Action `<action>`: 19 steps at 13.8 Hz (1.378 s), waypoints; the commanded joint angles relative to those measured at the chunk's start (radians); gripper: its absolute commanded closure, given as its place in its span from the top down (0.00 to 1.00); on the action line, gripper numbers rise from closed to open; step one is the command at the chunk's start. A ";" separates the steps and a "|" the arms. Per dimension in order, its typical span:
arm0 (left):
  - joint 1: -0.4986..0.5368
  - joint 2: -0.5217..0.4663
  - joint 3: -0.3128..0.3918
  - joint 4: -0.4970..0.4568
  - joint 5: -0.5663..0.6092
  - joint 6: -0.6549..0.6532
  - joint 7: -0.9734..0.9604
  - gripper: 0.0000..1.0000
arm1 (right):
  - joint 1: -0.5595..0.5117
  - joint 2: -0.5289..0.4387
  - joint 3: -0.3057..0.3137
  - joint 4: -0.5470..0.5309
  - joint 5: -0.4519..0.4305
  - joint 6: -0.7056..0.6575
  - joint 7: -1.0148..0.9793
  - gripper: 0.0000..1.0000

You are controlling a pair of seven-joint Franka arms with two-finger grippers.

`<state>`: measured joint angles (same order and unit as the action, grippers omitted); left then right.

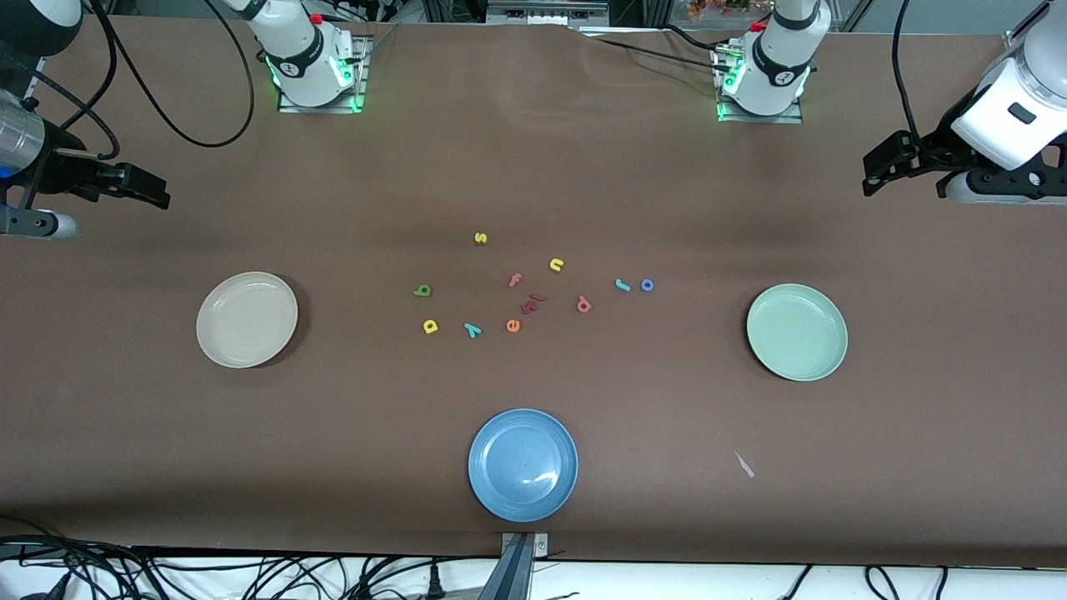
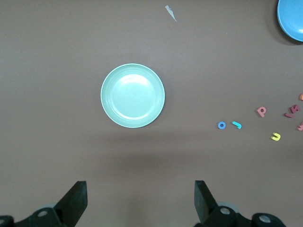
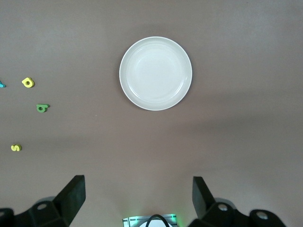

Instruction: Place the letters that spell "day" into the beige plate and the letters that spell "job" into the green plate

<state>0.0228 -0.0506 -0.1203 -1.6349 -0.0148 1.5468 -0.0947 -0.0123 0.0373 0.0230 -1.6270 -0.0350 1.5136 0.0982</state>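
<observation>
Hovering at the right arm's end of the tabletop [image 1: 533, 167], the right hand [image 1: 137, 187] waits with fingers spread, grasping nothing. One beige plate [image 1: 247, 319] lies near it. About a dozen small letters sit mid-table: green a [image 1: 423, 291], yellow d [image 1: 430, 327] and teal y [image 1: 473, 330] toward the beige plate; salmon b [image 1: 583, 305], teal j [image 1: 622, 285] and blue o [image 1: 647, 285] toward the one green plate [image 1: 797, 332]. One blue plate [image 1: 523, 464] lies nearest the camera. The left hand [image 1: 884, 167] hangs released over its end.
</observation>
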 commanded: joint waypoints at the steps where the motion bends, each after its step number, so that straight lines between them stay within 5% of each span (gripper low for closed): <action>1: 0.003 -0.003 -0.004 0.006 0.016 -0.014 0.015 1.00 | 0.003 -0.005 -0.009 -0.008 0.004 0.004 -0.020 1.00; 19: 0.000 0.003 -0.004 0.032 0.019 -0.019 0.015 1.00 | 0.003 -0.005 -0.009 -0.008 0.001 0.007 -0.020 1.00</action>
<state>0.0228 -0.0506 -0.1204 -1.6234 -0.0148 1.5466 -0.0943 -0.0123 0.0398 0.0212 -1.6270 -0.0350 1.5136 0.0982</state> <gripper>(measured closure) 0.000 0.000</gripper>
